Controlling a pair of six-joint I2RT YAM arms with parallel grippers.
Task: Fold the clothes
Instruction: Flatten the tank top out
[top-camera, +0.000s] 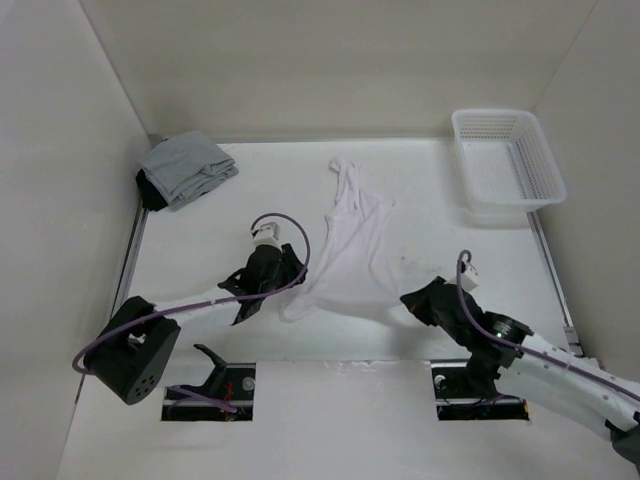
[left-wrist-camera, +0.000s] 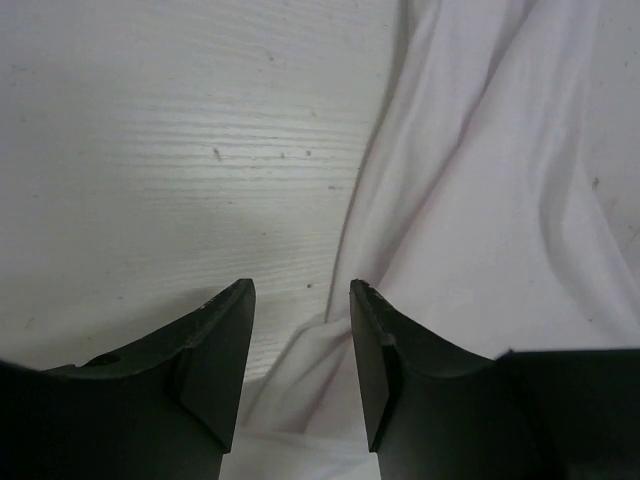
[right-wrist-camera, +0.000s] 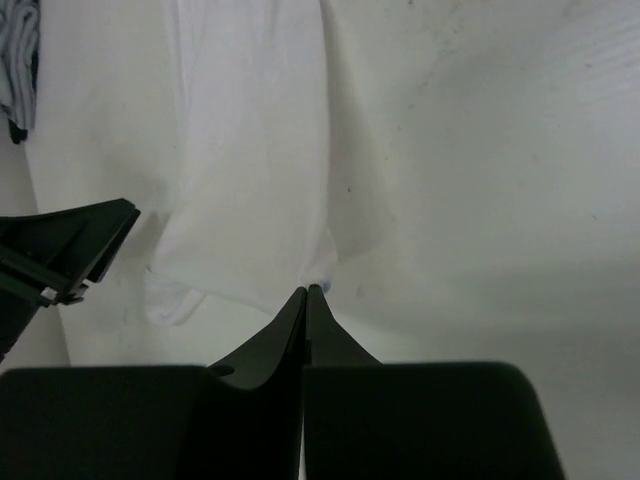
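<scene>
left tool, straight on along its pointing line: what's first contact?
Probably the white garment: its edge lies just ahead of the open left tool, table beneath. Depth unclear.

— Item: top external?
— High behind the arm bases, looking down across the whole table (top-camera: 430, 200).
— Wrist pair?
— Each low, close, looking out past left gripper (left-wrist-camera: 302, 285) or right gripper (right-wrist-camera: 307, 290). All three share the white garment (top-camera: 350, 250).

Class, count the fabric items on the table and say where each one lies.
2. The white garment lies spread in the middle; the grey cloth bundle sits in the far left corner. Its folds could hide another piece.
</scene>
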